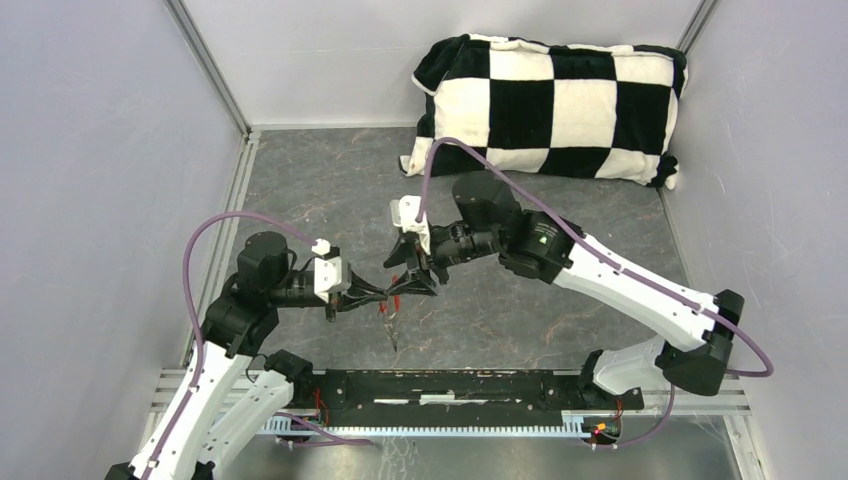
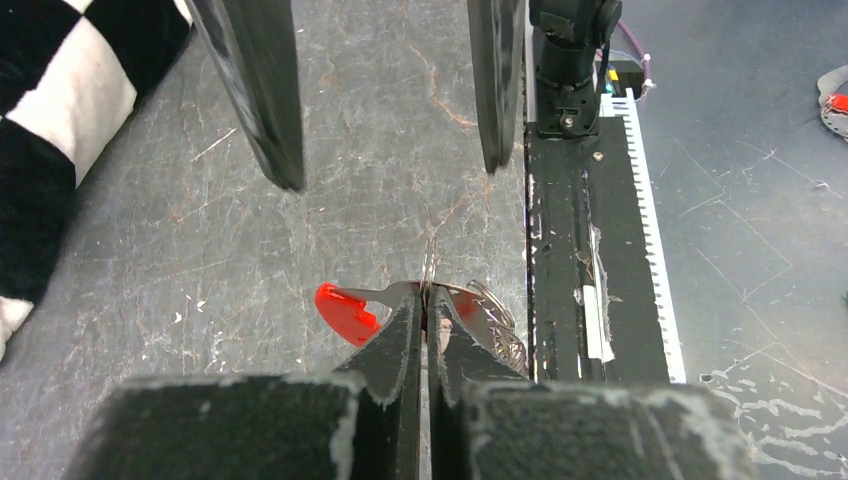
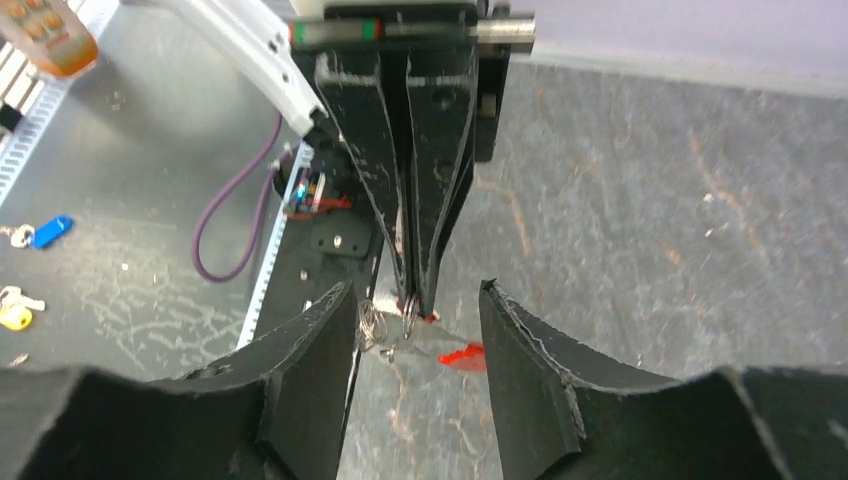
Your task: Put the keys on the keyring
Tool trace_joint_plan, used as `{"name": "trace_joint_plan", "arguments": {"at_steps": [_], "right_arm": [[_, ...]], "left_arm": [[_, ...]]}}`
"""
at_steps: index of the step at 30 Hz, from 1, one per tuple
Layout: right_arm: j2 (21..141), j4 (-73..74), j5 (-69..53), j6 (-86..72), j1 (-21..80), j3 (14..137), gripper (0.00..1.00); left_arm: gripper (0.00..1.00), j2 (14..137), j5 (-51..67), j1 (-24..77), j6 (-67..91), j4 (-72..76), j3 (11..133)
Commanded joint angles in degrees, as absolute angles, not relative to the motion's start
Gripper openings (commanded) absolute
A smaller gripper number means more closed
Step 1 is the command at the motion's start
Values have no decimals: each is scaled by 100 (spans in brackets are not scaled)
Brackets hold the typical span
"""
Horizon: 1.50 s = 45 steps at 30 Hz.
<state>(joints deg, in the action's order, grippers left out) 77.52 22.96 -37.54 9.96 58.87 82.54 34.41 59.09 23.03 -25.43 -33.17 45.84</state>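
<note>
Pale grey walls [image 1: 100, 150] enclose the cell on three sides, aluminium corner posts [image 1: 210, 65] at upper left and upper right. Tabletop [image 1: 330, 190] grey, marbled, heavily scratched, evenly lit. Black-and-white checkered pillow [image 1: 555, 105] lies against the back wall, upper right; black mounting rail [image 1: 480, 390] runs along bottom centre.

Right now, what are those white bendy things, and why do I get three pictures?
They are two robot arms, a left arm and a right arm, bolted to a grey table. Each ends in a two-finger pincher called a gripper. One picture looks down from above. The other two come from little cameras on the wrists. The left gripper is pinched shut on the keyring, some thin silver rings with a red piece beside them. The right gripper is open, its fingers on either side of the left one's tips. A black-and-white checked pillow lies at the back.
</note>
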Motion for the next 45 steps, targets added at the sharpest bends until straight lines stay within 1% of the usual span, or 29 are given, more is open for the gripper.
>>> {"name": "trace_joint_plan", "arguments": {"at_steps": [1, 4, 15, 22, 30, 34, 37, 39, 40, 41, 43, 45], "right_arm": [[8032, 3401, -3707, 1519, 5948, 8786, 55], [8221, 3648, -3552, 1637, 6032, 9065, 54], [8711, 4137, -3186, 1840, 6231, 9615, 45], [8910, 4365, -2998, 1916, 6292, 9852, 38], [9024, 4419, -3068, 1965, 6300, 9922, 30], [8995, 4350, -3141, 1996, 6304, 9904, 21], [8957, 4185, -3182, 1944, 6297, 9801, 11], [8926, 4066, -3119, 1901, 6292, 9717, 2], [8888, 3988, -3077, 1871, 6292, 9647, 1], [8829, 3867, -3025, 1818, 6294, 9554, 1], [8695, 3599, -2988, 1731, 6274, 9359, 1], [8533, 3259, -3050, 1605, 6242, 9137, 0]], "left_arm": [[2, 3526, 5795, 2330, -2870, -3322, 4878], [2, 3560, 5717, 2331, -2898, -3360, 4887], [2, 3562, 5649, 2332, -2920, -3362, 4913], [2, 3548, 5686, 2329, -2934, -3367, 4928], [2, 3503, 5704, 2331, -2934, -3364, 4948], [2, 3506, 5737, 2329, -2944, -3361, 4941], [2, 3506, 5789, 2329, -2956, -3372, 4931], [2, 3516, 5835, 2330, -2944, -3371, 4946], [6, 3516, 5842, 2329, -2938, -3374, 4955], [17, 3513, 5842, 2335, -2921, -3375, 4957], [33, 3492, 5826, 2334, -2909, -3382, 4965], [41, 3462, 5818, 2329, -2917, -3388, 4966]]}}
